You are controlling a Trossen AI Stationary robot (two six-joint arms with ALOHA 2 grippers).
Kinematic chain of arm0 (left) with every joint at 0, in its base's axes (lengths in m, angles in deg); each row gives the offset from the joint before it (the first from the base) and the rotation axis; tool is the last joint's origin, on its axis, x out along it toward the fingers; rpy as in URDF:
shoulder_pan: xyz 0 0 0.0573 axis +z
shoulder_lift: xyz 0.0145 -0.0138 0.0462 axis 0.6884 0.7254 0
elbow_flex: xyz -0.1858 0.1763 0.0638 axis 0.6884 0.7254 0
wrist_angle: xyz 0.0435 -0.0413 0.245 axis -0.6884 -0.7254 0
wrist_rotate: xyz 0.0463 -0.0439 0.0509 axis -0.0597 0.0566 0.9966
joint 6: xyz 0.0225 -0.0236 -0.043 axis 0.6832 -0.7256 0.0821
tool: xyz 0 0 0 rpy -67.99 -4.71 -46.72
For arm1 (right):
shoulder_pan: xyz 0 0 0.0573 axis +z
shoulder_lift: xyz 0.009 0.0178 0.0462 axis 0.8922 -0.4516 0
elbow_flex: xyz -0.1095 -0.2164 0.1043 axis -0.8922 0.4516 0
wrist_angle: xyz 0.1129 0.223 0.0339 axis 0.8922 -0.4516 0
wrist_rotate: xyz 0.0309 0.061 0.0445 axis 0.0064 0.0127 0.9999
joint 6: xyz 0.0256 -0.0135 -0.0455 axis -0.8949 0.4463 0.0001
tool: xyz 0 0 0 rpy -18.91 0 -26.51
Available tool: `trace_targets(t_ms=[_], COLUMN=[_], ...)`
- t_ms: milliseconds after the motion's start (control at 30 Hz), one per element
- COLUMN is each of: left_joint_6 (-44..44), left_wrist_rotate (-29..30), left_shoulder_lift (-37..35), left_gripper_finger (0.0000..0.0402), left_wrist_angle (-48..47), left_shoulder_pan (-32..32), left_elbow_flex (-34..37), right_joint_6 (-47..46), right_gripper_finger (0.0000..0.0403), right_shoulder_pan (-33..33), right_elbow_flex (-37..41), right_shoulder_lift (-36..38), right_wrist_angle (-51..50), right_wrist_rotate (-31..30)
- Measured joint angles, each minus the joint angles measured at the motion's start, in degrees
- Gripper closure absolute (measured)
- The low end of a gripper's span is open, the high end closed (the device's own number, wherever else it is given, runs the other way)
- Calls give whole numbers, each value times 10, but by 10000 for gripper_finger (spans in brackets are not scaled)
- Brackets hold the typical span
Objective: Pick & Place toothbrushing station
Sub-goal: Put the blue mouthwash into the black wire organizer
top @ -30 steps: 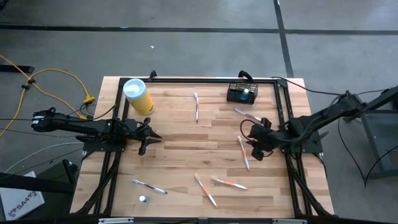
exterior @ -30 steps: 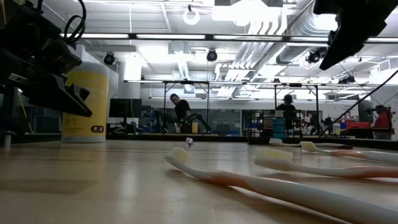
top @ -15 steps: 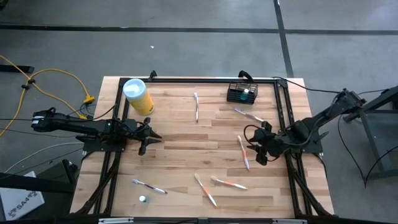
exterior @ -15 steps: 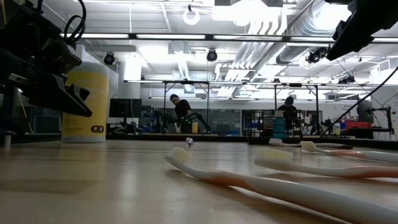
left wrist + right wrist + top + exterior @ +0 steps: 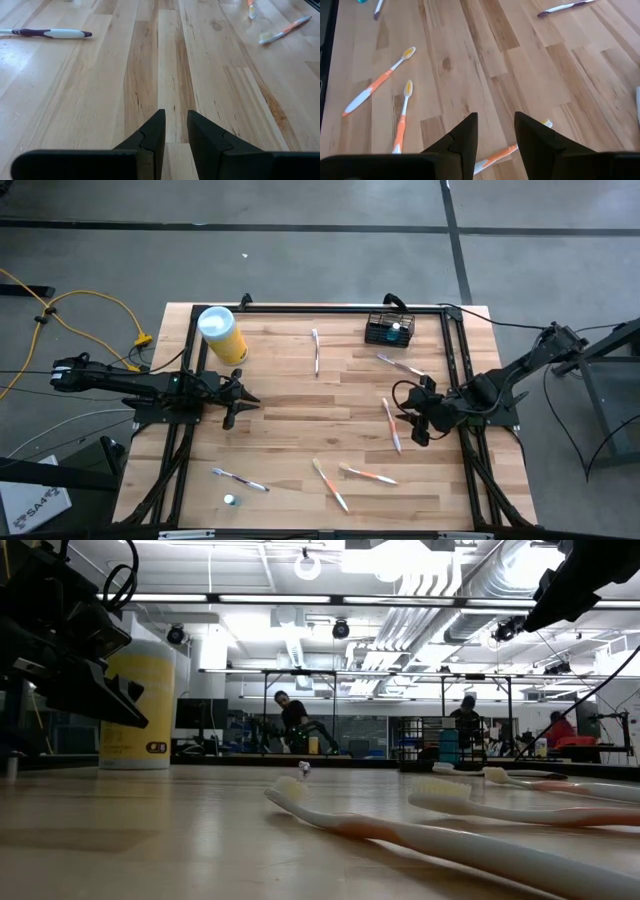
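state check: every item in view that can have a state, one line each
toothbrushing station: upright at the table's far edge, not gripped, something teal and white inside
yellow canister: on the table, white lid on
left gripper: open, empty, above bare wood
right gripper: open, empty, over an orange toothbrush
orange toothbrush beside right gripper: lying flat, loose
purple toothbrush: lying flat near the front edge
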Motion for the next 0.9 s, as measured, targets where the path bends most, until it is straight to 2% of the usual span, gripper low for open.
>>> trace_targets(t_ms=[533, 900], left_joint_6=[-2, -89], left_wrist_rotate=[-2, -3], left_shoulder_lift=[0, 0], left_gripper_finger=[325, 325], left_wrist_angle=[26, 66], left_shoulder_pan=[-3, -9], left_elbow_flex=[0, 0], right_joint_6=[-1, -3], right_gripper_finger=[283, 283], right_shoulder_pan=[0, 0], right_elbow_flex=[0, 0], right_shoulder_lift=[0, 0], right_wrist_angle=[0, 0], right_wrist_rotate=[21, 21])
